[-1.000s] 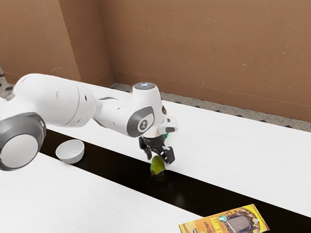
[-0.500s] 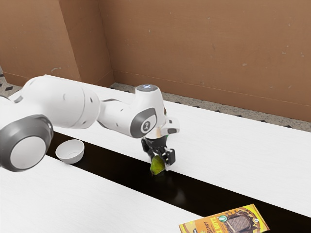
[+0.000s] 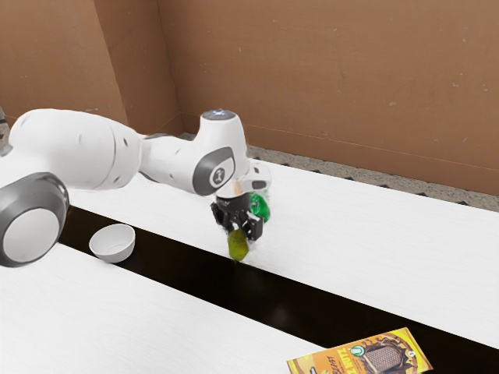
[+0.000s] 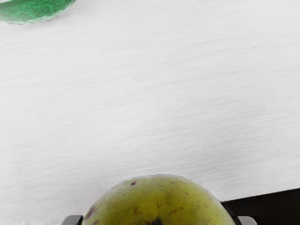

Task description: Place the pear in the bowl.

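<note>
**Pear clamped, carry to bowl is next**

We have the pear (image 3: pixel 238 246) in the gripper (image 3: pixel 242 231), one finger on each side, both touching. It hangs below the hand and looks clear of the table (image 3: pixel 335 249), though the exact gap is hard to judge. Step in hand, as we read it: early lift, transfer to come.

Bowl (image 3: pixel 115 252) sits upright on the dark strip (image 3: pixel 195 280), well apart, toward the exterior view's left; pear isn't in it. Next move: gain enough height for the pear's low end to pass the rim, travel across, centre, lower, then let go. Risks: clipping the rim, or the round skin slipping if we swing fast.

Looks: yellow-green, smooth, lightly glossy, brown freckles, a few darker blemishes. The wrist view gives us a broad rounded top with a dark spot near its middle.
</note>
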